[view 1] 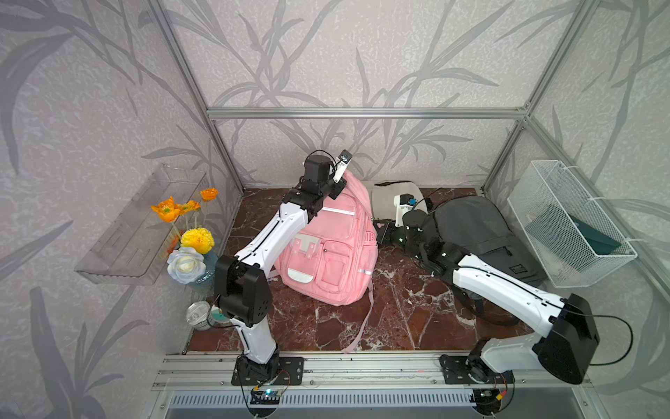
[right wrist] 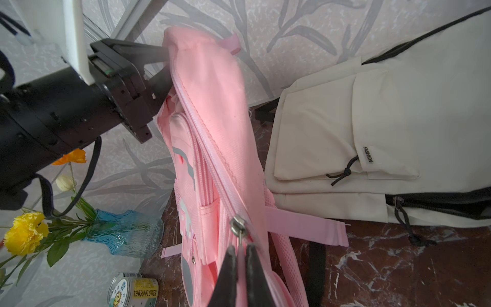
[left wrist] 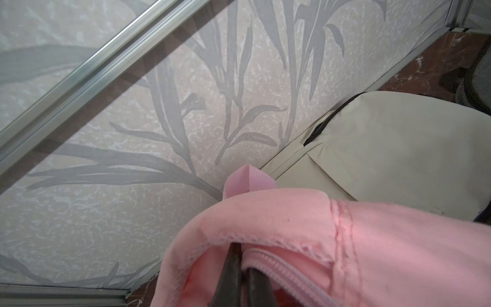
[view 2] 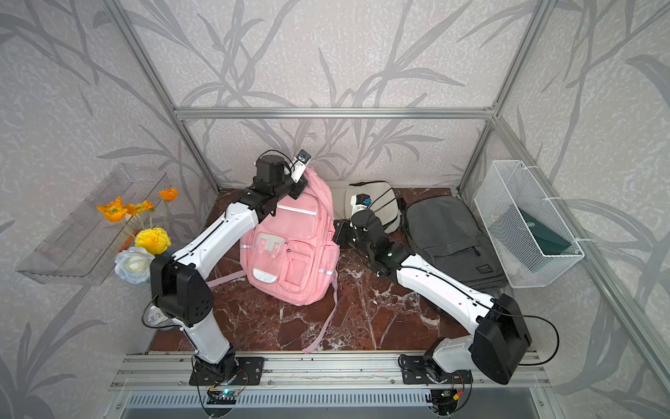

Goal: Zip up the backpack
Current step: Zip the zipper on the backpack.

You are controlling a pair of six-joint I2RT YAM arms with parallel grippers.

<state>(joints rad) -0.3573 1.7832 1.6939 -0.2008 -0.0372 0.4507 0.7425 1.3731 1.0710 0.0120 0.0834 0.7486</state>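
In both top views the pink backpack (view 1: 326, 250) (view 2: 290, 250) stands propped up near the middle of the marble surface (view 1: 398, 319), its top toward the back edge. The left gripper (view 1: 339, 188) meets the bag's top. The right gripper (view 1: 379, 232) is about halfway up the side that faces the surface's right edge. From up here neither set of fingers can be read.

In the left wrist view the left gripper (left wrist: 242, 259) has its fingers pressed together on the rim fabric (left wrist: 265, 220) of the bag's mouth. One finger is tucked under that rim, and the zipper teeth (left wrist: 287, 276) run away just beside the fingers. So the top of the mouth looks unzipped.

In the right wrist view the right gripper (right wrist: 240, 249) pinches the pull tab (right wrist: 241, 240). The metal slider (right wrist: 237, 222) sits just beyond the fingertips. From it the zipper track (right wrist: 202, 127) climbs the bag's side, its long axis pointing up toward the top where the left arm holds.

The coming pull should follow that line, away from the surface and over the crown, with the right arm doing the travel and the left only bracing. How much track below the slider is already shut probably cannot be judged from this angle.
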